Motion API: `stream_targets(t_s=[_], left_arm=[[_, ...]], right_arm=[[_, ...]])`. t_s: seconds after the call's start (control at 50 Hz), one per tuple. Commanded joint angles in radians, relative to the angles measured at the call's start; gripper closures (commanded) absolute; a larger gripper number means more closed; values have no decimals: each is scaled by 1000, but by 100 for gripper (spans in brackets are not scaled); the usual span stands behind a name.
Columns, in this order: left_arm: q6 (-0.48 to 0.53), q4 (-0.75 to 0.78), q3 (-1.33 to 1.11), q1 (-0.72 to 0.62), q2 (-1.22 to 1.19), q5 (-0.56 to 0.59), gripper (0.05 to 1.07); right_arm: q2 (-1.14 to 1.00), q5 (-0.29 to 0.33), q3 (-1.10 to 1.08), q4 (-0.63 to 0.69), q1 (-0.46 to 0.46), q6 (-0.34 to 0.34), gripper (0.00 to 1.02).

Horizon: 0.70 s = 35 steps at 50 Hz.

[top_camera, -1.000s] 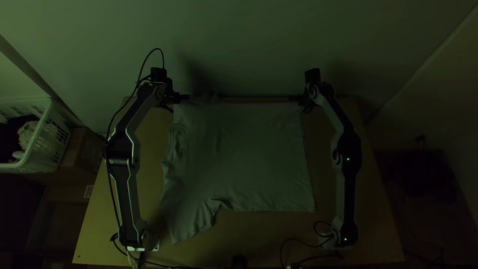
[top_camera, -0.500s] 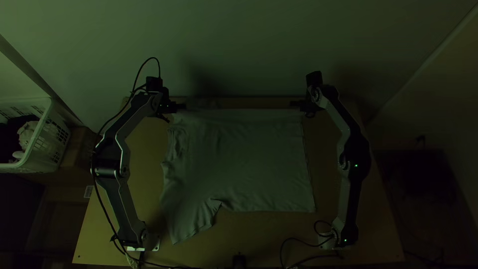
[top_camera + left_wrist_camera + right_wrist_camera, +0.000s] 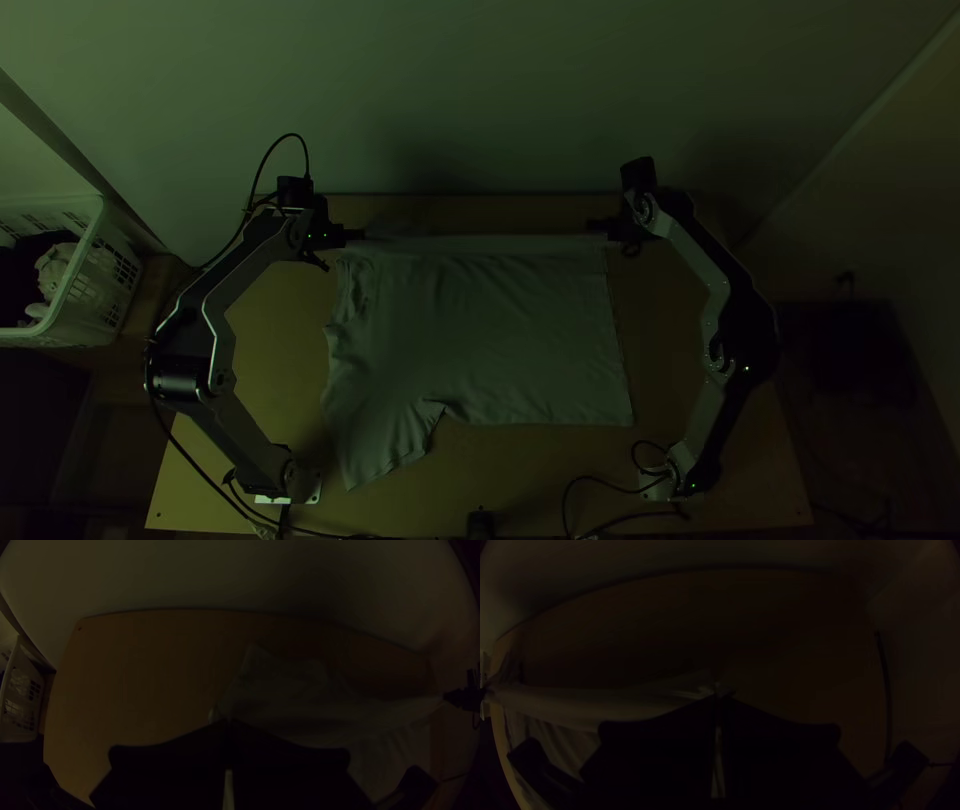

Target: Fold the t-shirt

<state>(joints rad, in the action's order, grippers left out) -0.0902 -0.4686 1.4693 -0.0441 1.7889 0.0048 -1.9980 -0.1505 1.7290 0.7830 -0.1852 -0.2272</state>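
Pinching one end of the t-shirt's far edge, the left gripper [image 3: 357, 235] has its fingers pressed together on the t-shirt [image 3: 490, 330]; in the left wrist view, some loose cloth spreads out past the fingertips. The right gripper [image 3: 596, 226] nips the other end of that edge, its fingers brought together, and in the right wrist view the cloth puckers right at their tips. Between the two sets of fingers the edge runs as a nearly straight band. From there the rest of the shirt lies spread on the wooden table [image 3: 530, 480], toward the arms' bases, rumpled along the side nearer the left arm. A sleeve [image 3: 385, 450] points toward the bases on that side. Well apart from the left fingers, beyond the left arm, is a white plastic basket [image 3: 88, 290] with cloth inside.
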Motion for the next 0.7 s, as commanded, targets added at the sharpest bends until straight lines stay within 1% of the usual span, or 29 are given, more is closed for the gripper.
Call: stream_targets(t_s=[0.0, 0.44, 0.68], left_arm=[[-5, 12, -73, 16, -77, -6, 105], [-29, 47, -326, -16, -246, -8, 105], [-56, 56, -438, -45, -287, -8, 105]], right_arm=[[79, -26, -92, -19, -5, 11, 100], [309, -29, -451, -122, -26, 5, 100], [377, -27, -585, -159, -28, -4, 100]])
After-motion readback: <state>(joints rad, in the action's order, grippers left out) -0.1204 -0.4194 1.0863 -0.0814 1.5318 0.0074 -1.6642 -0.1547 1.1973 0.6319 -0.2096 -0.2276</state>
